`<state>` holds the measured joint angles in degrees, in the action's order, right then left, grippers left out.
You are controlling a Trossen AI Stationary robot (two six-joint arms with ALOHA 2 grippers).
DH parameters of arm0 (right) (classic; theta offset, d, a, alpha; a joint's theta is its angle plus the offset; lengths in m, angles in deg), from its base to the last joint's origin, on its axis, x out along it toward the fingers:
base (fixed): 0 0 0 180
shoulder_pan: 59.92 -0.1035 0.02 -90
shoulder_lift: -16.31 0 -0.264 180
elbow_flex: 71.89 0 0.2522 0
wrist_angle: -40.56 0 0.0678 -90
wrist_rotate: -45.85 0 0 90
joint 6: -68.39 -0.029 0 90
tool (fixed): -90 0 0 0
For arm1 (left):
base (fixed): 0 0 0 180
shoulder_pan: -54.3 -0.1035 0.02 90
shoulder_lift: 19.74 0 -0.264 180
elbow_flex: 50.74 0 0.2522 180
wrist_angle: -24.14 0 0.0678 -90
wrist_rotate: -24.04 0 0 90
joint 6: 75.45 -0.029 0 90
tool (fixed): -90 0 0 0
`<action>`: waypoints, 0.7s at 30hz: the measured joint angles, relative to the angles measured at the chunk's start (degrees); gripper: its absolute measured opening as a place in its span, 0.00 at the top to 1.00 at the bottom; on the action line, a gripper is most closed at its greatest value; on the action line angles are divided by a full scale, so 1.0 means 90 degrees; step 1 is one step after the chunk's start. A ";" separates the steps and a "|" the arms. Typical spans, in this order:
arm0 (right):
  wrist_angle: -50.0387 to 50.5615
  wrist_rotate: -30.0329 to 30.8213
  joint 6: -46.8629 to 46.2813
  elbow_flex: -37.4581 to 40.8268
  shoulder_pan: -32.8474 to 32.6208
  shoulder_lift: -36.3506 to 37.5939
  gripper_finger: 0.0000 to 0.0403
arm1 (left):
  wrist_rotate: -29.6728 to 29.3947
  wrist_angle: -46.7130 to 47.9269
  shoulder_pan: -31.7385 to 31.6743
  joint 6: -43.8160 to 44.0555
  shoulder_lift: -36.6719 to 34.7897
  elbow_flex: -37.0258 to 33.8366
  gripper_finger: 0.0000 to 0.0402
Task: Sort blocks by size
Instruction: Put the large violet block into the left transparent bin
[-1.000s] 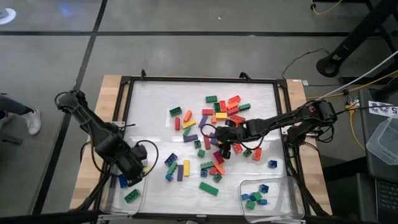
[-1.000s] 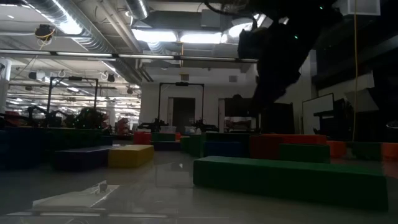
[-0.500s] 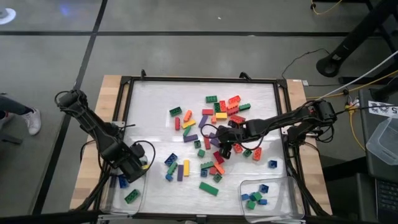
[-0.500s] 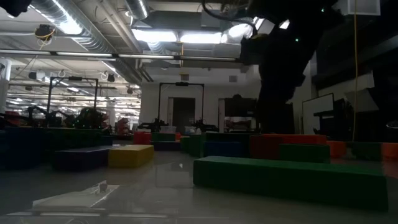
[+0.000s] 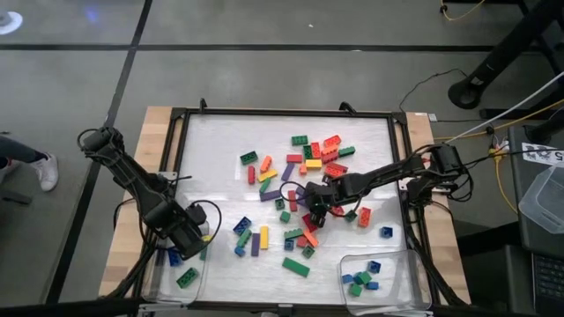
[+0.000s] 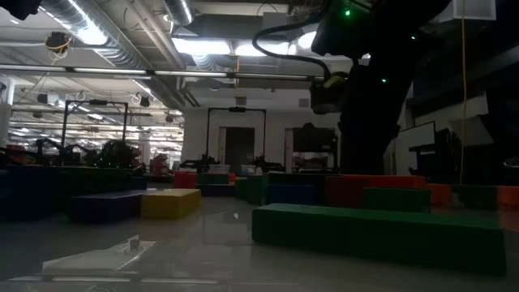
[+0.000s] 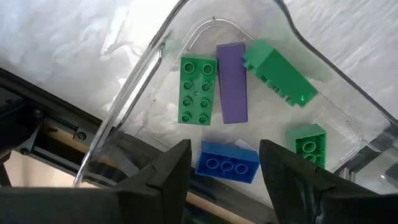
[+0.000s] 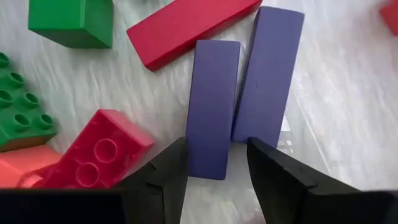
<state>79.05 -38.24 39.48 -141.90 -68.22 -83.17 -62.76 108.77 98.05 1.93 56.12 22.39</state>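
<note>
Left gripper (image 5: 188,239) parked over left tray (image 5: 152,280), fingers apart, holding nothing; long blocks (image 7: 231,82) below it, unchanged. Loose blocks (image 5: 304,172) mid-table. Right gripper (image 5: 315,211) now lowered over that pile, fingers spread, nothing gripped, lined up on two purple long blocks (image 8: 212,106). Judged: pickup imminent. Small blocks in right tray (image 5: 410,286).

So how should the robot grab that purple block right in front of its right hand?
Across its narrow width, coming straight down. The purple block lies flat and long between the open right gripper fingers, but a second purple block touches one long side, so that finger must wedge in.
</note>
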 joint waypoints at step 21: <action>0.0197 -0.0056 0.0098 -0.0425 0.0007 -0.0058 0.59 | -0.0293 -0.0215 -0.0002 -0.0270 0.0000 0.0000 0.56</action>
<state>80.83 -38.74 40.36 -145.73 -68.15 -83.69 -65.39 106.84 98.03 -0.50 56.12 22.39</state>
